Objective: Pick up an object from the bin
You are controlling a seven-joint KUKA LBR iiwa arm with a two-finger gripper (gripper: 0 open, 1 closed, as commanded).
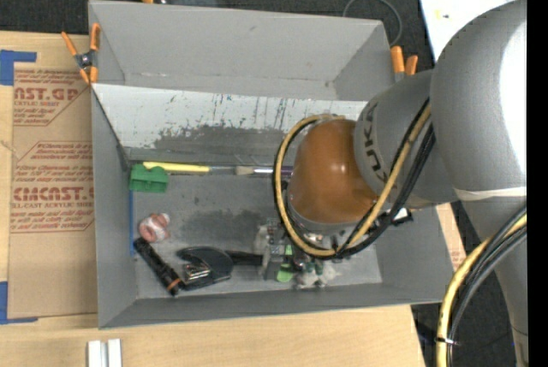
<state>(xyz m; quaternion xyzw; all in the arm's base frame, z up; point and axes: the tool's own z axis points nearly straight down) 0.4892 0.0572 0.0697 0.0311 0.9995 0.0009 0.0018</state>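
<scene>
Your arm (479, 126) with its orange cover (330, 173) enters the view from the right; gripper (291, 258) sits just right of the black tool (204, 264), over small green-white bits (310, 273) (open or closed: can't tell). You've a pink ball (155, 227) up-left of the tool, green block (149, 178) farther up-left.

Grey bin (231, 49): brush (184, 168), green block (149, 179), ball (155, 227).
</scene>
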